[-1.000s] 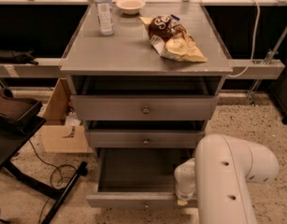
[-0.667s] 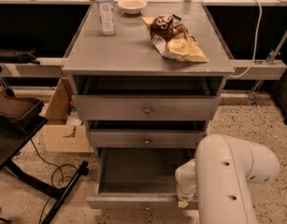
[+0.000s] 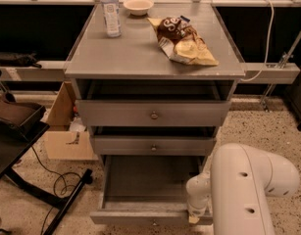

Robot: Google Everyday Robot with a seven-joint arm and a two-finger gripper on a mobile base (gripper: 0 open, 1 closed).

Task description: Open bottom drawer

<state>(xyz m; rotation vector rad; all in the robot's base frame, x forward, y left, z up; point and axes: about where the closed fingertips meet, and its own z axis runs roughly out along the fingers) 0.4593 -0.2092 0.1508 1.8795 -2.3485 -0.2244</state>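
Bottom drawer out far; task looks nearly done. Gripper low at drawer front's right end; grip state cannot tell. Further pull: straight, no skew.

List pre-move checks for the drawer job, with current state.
1. Bottom drawer pulled out, interior showing: ok.
2. Middle drawer not dragged out with it: ok.
3. Gripper at the front right corner of the pulled-out drawer; contact with it: cannot tell.
4. Water bottle upright on the cabinet top: ok.
5. Black stand leg apart from the drawer's left corner: ok.
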